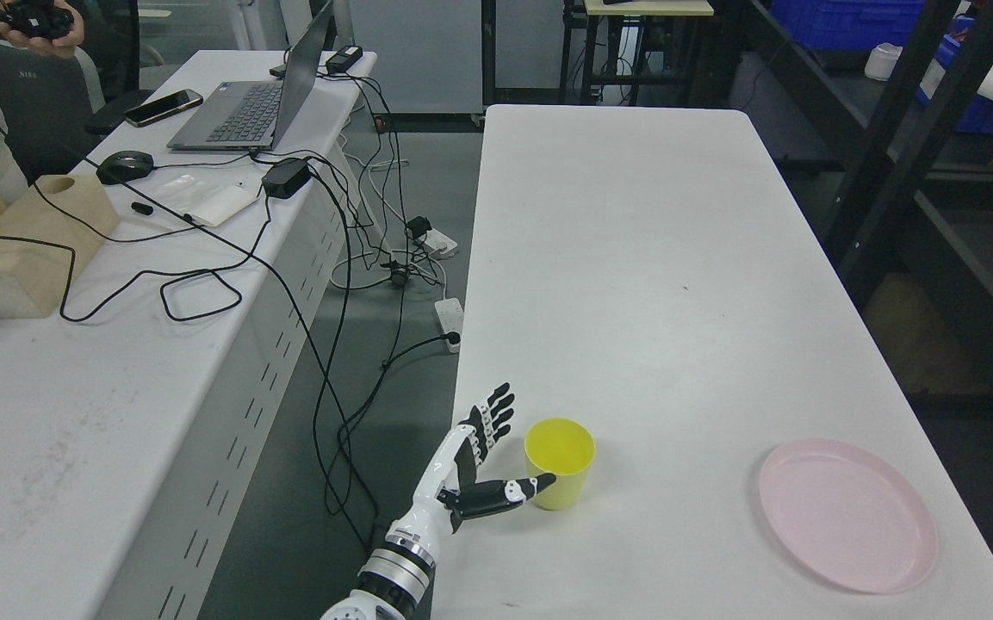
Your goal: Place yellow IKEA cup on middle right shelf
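A yellow cup [559, 461] stands upright on the white table [634, 258] near its front left edge. My left hand [496, 456] comes in from the bottom left and is open right beside the cup's left side. Its fingers [489, 420] are spread upward and its thumb [513, 492] reaches to the cup's lower front wall; I cannot tell if it touches. The right arm is out of view.
A pink plate [847, 514] lies at the table's front right. A dark metal shelf frame [918, 155] stands to the right. A second desk [74, 344] on the left holds a laptop [255, 108], cables and a wooden box [31, 245]. A person's hand shows at the top left.
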Controlling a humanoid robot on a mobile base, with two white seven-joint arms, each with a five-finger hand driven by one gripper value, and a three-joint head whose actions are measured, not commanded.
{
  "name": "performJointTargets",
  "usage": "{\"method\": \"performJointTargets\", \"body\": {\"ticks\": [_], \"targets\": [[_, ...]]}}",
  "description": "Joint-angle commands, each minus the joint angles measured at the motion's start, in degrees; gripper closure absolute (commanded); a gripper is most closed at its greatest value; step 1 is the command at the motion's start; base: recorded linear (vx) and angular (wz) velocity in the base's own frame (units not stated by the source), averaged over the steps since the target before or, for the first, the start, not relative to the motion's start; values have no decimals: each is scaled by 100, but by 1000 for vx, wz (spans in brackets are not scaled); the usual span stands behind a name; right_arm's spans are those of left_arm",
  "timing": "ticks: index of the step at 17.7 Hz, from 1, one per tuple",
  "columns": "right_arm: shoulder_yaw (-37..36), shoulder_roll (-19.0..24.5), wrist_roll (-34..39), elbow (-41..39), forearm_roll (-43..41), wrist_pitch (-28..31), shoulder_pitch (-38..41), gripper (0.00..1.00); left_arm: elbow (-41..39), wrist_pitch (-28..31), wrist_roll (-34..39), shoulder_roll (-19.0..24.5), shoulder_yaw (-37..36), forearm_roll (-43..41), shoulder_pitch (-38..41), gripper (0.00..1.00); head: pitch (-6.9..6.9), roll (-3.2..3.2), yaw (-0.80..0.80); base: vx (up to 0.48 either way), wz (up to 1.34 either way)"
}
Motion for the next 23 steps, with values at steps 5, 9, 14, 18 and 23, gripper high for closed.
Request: {"method": "performJointTargets", "body": {"ticks": [5, 9, 14, 18, 23], "targets": [[0, -100, 1, -1, 0, 5, 35, 1, 307, 12, -7, 100, -543, -1, -168, 0, 0, 0, 0, 0, 0], [0, -100, 1, 17, 0, 5, 35, 1, 307, 12, -7, 100, -719, 8, -168, 0, 0, 0, 0, 0, 0], [0, -100, 1, -1, 0, 5, 35, 1, 360, 108, -7, 100, -755, -1, -221, 0, 0, 0, 0, 0, 0], [0, -100, 1, -1, 0, 5, 35, 1, 395, 214, -7, 100, -737, 8, -309, 6, 0, 0, 0, 0, 0], [0, -100, 1, -1, 0, 5, 35, 1, 395, 109, -7, 100, -527, 8, -300, 36, 0, 0, 0, 0, 0]]}}
